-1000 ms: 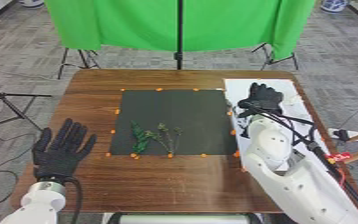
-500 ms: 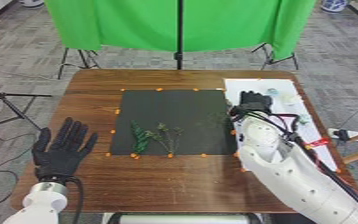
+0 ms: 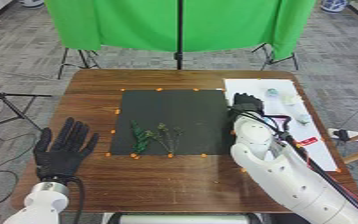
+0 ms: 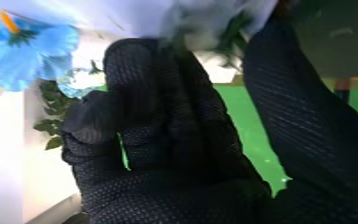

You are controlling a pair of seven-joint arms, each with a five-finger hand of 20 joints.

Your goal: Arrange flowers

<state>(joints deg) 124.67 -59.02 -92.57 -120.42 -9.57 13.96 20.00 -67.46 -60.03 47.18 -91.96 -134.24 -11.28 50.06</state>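
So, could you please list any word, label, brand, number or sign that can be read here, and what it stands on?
No text can be read.
Red tag beside the white right arm: pale marks, too small to read.

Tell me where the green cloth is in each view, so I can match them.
Head view: green cloth hangs across the top, beyond the table.
Right wrist view: green cloth shows past the right hand, between thumb and fingers.
Shared landmark: the black-gloved right hand.
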